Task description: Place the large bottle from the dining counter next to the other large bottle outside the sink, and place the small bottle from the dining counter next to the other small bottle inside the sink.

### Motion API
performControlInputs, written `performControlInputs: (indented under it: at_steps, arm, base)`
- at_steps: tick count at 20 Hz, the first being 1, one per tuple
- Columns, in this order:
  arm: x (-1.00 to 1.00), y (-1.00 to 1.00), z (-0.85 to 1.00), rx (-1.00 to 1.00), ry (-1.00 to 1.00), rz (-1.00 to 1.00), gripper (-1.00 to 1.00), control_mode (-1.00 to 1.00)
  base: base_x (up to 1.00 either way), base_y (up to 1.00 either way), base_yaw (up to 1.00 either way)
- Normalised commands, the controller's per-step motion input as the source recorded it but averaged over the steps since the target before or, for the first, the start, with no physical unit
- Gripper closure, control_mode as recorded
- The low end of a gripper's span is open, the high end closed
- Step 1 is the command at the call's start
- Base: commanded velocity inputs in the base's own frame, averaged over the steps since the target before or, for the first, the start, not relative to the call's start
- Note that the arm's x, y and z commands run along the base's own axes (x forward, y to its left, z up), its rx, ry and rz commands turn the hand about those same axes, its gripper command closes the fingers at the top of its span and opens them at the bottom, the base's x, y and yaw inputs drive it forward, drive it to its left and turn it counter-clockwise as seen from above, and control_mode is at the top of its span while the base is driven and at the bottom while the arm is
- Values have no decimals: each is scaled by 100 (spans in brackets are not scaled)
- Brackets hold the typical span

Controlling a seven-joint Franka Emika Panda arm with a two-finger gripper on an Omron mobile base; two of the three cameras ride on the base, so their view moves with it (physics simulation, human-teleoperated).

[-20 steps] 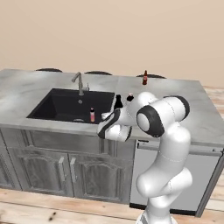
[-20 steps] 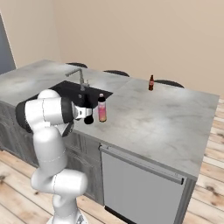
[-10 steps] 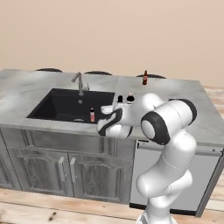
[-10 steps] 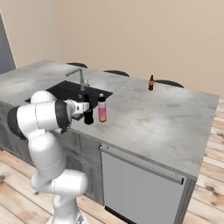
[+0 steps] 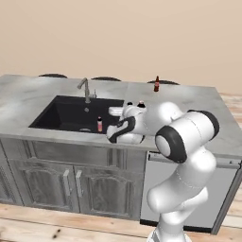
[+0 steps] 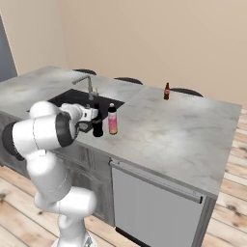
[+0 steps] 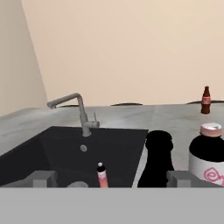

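Right base view: the large bottle [image 6: 97, 123] is seen standing upright on the worktop [image 6: 159, 130] just beside the other large bottle [image 6: 112, 119], outside the sink [image 6: 72, 98]. The gripper [image 6: 91, 115] is held by the dark bottle with jaws spread apart and nothing clasped. The small bottle [image 6: 166, 91], upright, is left far across the worktop, well beyond the jaws, while the other small bottle [image 5: 99, 124] is seen inside the sink.

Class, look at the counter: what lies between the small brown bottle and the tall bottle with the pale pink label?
Bare marble counter, nothing else. The right base view shows the small brown bottle far back and the pink-labelled bottle beside the dark bottle near the sink.
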Motion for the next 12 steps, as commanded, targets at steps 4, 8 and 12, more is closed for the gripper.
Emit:
performControlInputs:
  at_steps: [4, 8, 12]
  arm:
    - [-14, -10, 14, -1, 0, 0, -100, -100]
    - [-15, 0, 42, -12, -1, 2, -100, -100]
    - [-17, 0, 82, -12, -6, 1, -100, -100]
  base:
    - [0, 0, 0]
    - [0, 0, 0]
    - [0, 0, 0]
